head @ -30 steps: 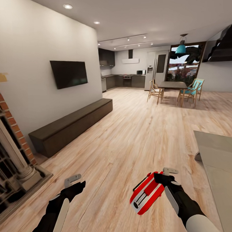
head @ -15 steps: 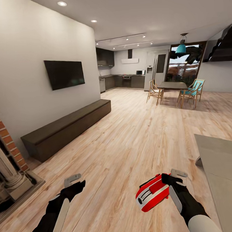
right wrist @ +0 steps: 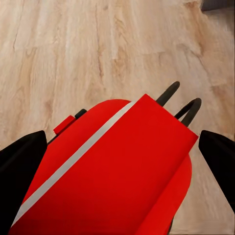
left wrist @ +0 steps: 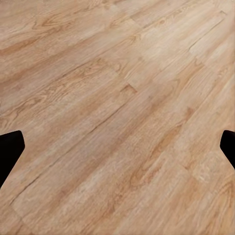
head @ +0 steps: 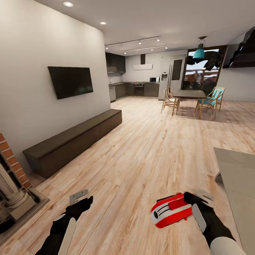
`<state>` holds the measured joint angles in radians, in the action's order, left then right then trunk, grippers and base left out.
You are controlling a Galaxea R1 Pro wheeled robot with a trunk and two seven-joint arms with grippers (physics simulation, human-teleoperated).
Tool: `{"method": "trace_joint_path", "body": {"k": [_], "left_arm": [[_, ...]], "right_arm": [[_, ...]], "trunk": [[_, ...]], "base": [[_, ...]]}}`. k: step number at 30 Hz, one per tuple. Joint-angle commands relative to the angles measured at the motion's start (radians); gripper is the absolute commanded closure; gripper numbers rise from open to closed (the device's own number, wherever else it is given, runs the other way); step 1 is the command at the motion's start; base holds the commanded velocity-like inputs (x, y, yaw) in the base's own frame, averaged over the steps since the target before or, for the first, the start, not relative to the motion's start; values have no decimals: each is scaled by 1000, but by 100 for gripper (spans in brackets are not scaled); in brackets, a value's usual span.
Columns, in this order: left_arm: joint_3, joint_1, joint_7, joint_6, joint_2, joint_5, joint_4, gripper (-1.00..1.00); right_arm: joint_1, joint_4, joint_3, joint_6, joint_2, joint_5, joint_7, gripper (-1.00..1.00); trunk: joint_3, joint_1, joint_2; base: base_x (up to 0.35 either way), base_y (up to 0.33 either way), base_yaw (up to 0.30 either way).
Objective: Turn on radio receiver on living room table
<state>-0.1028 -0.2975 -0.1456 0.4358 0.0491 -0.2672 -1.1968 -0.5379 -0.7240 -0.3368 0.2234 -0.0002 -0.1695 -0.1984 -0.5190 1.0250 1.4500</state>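
The red radio receiver point(head: 171, 211), glossy with a white band and white end panel, hangs over the wood floor with my right gripper point(head: 192, 201) shut on it. In the right wrist view the radio receiver point(right wrist: 117, 176) sits between the two black fingers point(right wrist: 19, 166), its thin black handle loops pointing away. The low grey table point(head: 243, 181) runs along the right edge of the head view, just right of that gripper. My left gripper point(head: 81, 200) hovers open above bare floor, its fingertips point(left wrist: 10, 147) wide apart.
A long dark bench cabinet point(head: 74, 141) lines the left wall under a wall TV point(head: 70, 81). A brick fireplace point(head: 9, 177) stands at near left. A dining table with chairs point(head: 191, 95) and a kitchen lie far ahead. Open wood floor point(head: 143, 149) stretches between.
The radio has turned in my right gripper to lie more level, and that gripper has shifted slightly right and down. The camera moved a little forward earlier. The left arm is still.
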Motion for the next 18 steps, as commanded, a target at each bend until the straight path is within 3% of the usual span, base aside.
{"method": "trace_joint_path", "body": {"k": [1,2,3,9,13,14,16,18], "left_arm": [[-1,0,0,0,0,0,0,-100],[-3,0,2,0,0,-1,0,-100],[-4,0,2,0,0,-2,0,-100],[-5,0,3,0,0,-3,1,-100],[-5,0,3,0,0,-3,1,-100],[-5,0,3,0,0,-3,2,-100],[-5,0,3,0,0,-3,2,-100],[-5,0,3,1,0,-3,2,-100]], "right_arm": [[0,0,-31,0,0,-29,0,100],[0,0,-77,0,0,-71,0,100],[0,0,-96,0,0,-88,-1,100],[0,0,-136,-1,0,-105,-4,100],[0,0,-189,0,0,-106,-3,100],[1,0,-244,1,1,-107,-4,100],[0,0,-292,4,1,-110,-4,100],[0,-1,-354,7,2,-150,-5,100]], "trunk": [[0,0,0],[0,0,0],[0,0,0],[0,0,0],[0,0,0],[0,0,0],[0,0,0],[0,0,0]], "base": [[0,0,0],[0,0,0],[0,0,0],[0,0,0],[0,0,0],[0,0,0],[0,0,0],[0,0,0]]}}
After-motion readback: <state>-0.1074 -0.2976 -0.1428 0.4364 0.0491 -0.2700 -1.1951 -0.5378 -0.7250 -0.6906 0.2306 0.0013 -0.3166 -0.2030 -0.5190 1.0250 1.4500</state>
